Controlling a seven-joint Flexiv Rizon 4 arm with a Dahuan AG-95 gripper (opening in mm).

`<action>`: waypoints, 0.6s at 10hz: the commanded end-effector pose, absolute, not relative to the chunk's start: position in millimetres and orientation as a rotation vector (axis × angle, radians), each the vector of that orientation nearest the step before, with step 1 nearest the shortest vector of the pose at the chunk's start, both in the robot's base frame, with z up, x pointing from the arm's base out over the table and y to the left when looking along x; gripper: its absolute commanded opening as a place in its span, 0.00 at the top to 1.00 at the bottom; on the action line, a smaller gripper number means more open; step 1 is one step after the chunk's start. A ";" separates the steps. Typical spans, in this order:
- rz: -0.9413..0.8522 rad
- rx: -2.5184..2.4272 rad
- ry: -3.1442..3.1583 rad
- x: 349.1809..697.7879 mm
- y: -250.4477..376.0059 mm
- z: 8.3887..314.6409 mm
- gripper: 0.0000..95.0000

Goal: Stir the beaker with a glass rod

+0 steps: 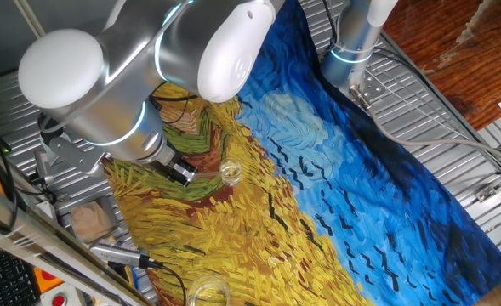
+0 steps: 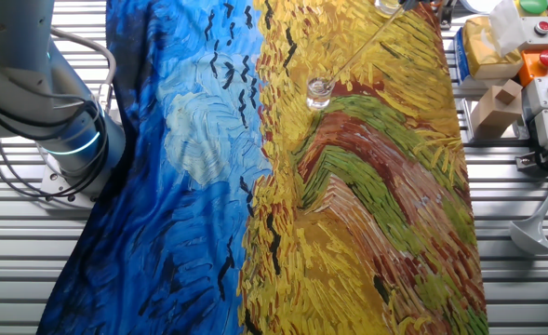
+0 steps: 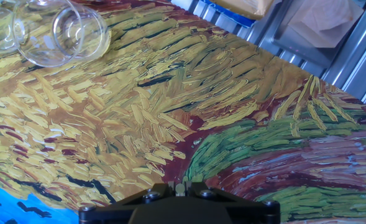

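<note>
Hand view crops the end effector [image 3: 178, 202], fingertips unseen.

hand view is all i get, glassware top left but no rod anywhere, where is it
Observer: In the other fixed view a thin glass rod slants down from the top edge and reaches the small beaker.
Operator: am i close to it
Observer: In one fixed view the hand is right beside the beaker, well above the painted cloth.
Operator: and the other glass
Observer: The wider glass vessel stands apart from the beaker, at that view's bottom edge.
</note>
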State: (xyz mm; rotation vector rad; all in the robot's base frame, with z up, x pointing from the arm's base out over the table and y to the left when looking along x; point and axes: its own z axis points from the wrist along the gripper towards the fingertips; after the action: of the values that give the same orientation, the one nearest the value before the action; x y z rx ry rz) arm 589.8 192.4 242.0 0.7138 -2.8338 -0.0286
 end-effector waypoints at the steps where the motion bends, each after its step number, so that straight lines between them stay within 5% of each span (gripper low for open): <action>1: -0.031 0.712 -2.847 588.7 193.3 243.1 1.00; 6: -0.033 0.704 -2.862 586.9 195.4 247.1 1.00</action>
State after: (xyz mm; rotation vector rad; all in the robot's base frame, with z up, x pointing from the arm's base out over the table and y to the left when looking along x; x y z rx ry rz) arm 586.4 194.7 246.9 0.7061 -2.8630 -0.0324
